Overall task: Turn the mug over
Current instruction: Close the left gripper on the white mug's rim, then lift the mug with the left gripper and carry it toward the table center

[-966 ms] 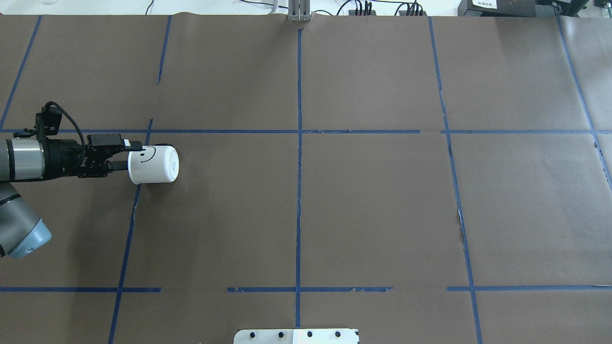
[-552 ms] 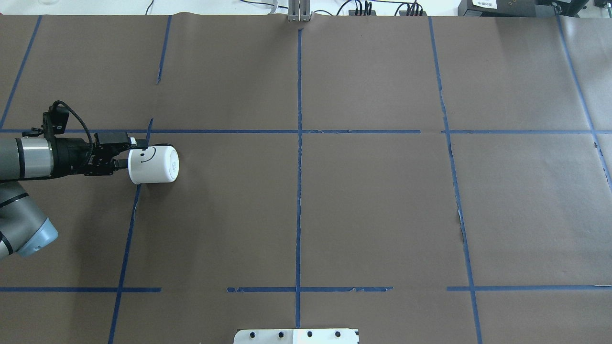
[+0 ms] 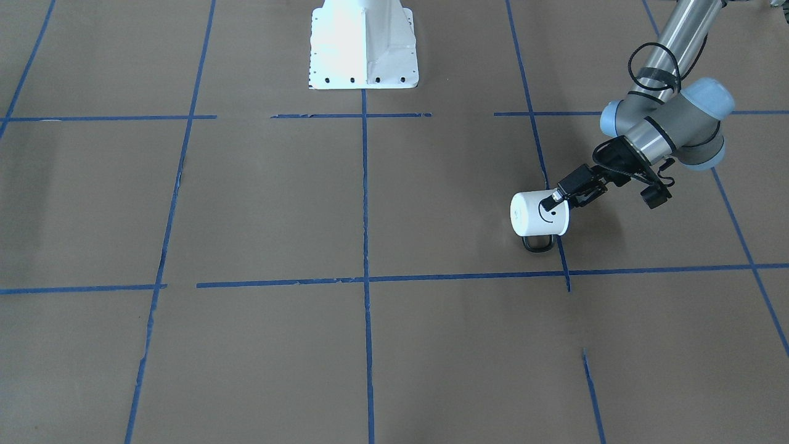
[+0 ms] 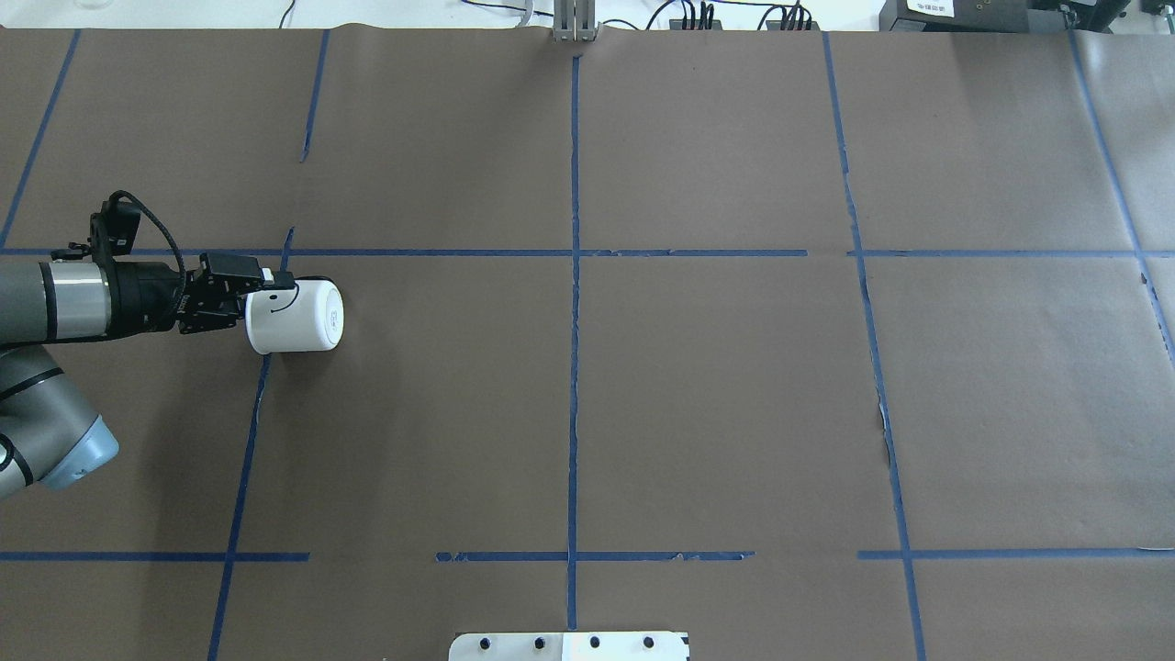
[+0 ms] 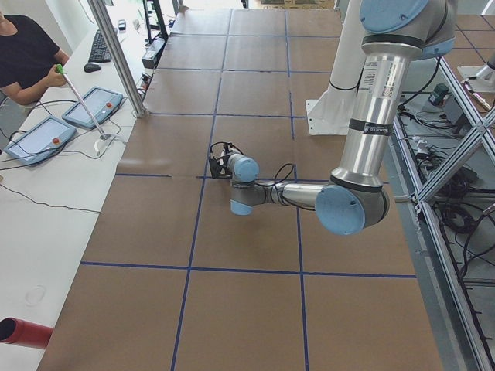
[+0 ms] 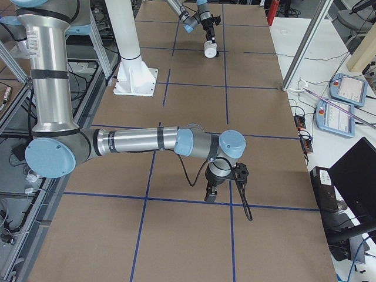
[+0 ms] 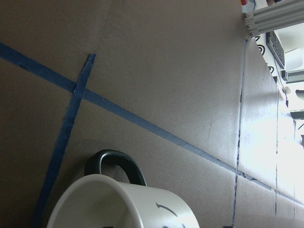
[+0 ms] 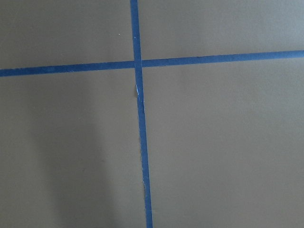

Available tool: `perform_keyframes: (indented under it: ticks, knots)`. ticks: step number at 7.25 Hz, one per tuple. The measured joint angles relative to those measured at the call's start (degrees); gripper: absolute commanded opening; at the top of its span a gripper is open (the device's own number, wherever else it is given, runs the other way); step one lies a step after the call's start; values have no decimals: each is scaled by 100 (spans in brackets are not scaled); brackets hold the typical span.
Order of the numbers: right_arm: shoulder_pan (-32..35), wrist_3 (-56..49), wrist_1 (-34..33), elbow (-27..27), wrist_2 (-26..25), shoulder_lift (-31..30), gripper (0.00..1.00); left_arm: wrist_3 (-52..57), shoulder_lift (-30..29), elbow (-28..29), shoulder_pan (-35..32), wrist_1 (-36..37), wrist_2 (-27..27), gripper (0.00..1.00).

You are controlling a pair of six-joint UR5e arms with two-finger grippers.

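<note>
The white mug (image 4: 303, 319) lies on its side on the brown table at the left, its flat base toward the table's middle and its mouth toward my left arm. Its black smiley faces up and its black handle (image 3: 537, 245) lies against the table on the far side. It also shows in the front view (image 3: 531, 216) and low in the left wrist view (image 7: 128, 204). My left gripper (image 4: 274, 296) is at the mug's mouth, with one finger over the outside wall and the other hidden by the mug; the jaws look open. My right gripper (image 6: 210, 195) hangs high over bare table far away; I cannot tell whether it is open or shut.
Blue tape lines (image 4: 574, 275) divide the brown table cover. The robot's white base (image 3: 363, 43) stands at the table's near edge. An operator (image 5: 27, 54) with tablets sits beyond the far edge.
My left gripper has moved forward toward the mug, so its upper finger now lies over the mug's wall and the lower finger is hidden. The mug has not moved.
</note>
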Motion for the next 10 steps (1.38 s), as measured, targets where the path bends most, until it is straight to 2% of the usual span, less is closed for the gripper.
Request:
perform_keyframes:
  ticks: [3,5,8,10]
  knots:
    - [0,0,0,0,0,0,100,-567,-119,-168,2,20,-102,0]
    - [0,0,0,0,0,0,100,-1135,-253,-666,-24,468,-650,0]
    - [0,0,0,0,0,0,100,-1296,-784,-1559,-73,2466,-955,0]
    - [0,0,0,0,0,0,100,-842,-1276,-2026,-73,3992,-946,0]
